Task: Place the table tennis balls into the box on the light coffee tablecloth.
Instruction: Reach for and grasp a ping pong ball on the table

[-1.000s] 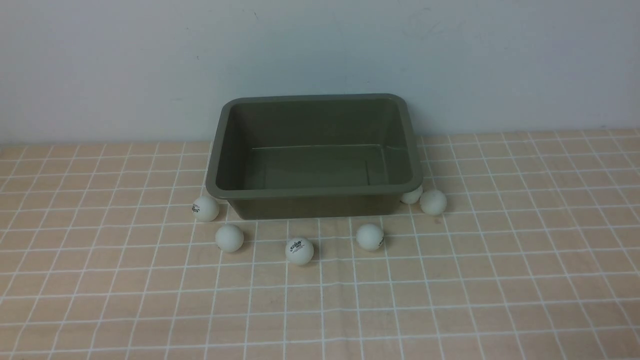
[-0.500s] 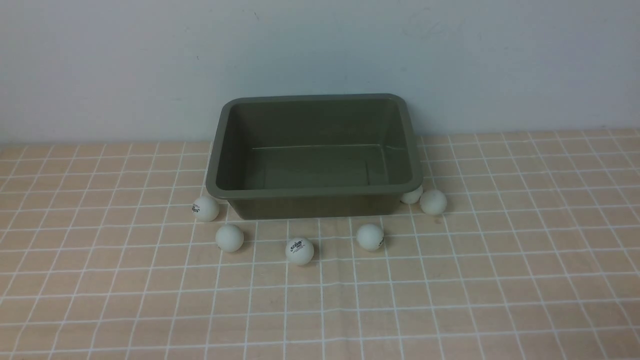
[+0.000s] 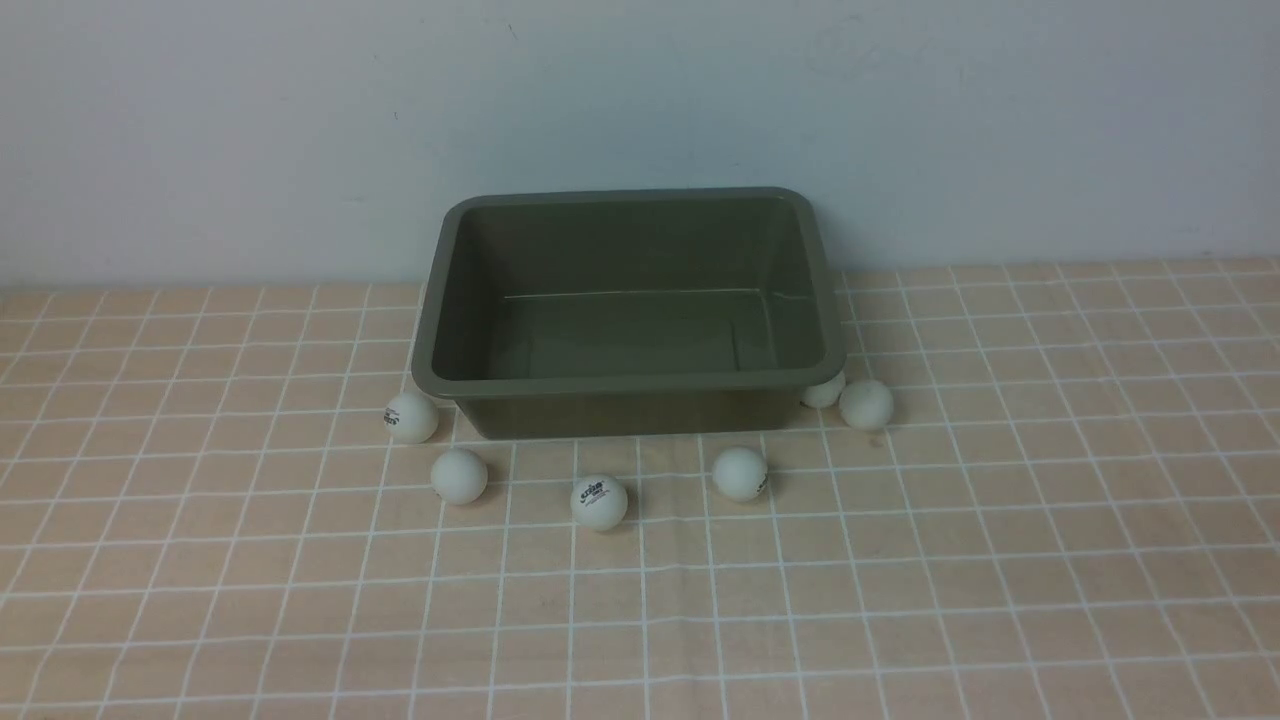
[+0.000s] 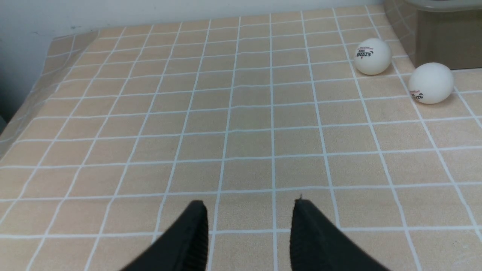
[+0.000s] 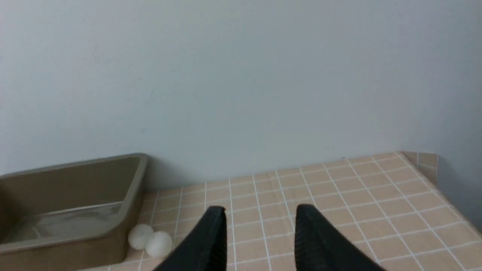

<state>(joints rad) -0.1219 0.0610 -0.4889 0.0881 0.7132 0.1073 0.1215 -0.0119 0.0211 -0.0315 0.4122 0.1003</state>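
Light coffee tablecloth (image 3: 1000, 600) spread wide, and the box (image 3: 628, 382) sits empty at the back by the wall. Left gripper (image 4: 250, 205) and right gripper (image 5: 260, 209) are both narrowly parted, holding nothing. Six table tennis balls (image 3: 599, 501) lie along the box's near side. They're round and light, so a clumsy pinch could squirt one away!

Place: staged tabletop test bench, lab-like; the room type beyond that can't be told.
Surface: light coffee tablecloth (image 3: 900, 560), white grid, spread below the left gripper (image 4: 249, 206); drops over the table edge ahead and to one side of it.
Backdrop: plain pale wall (image 3: 640, 100) ahead of the right gripper (image 5: 260, 210).
Props: box (image 3: 628, 385), table tennis balls (image 3: 599, 502) loose around its base.
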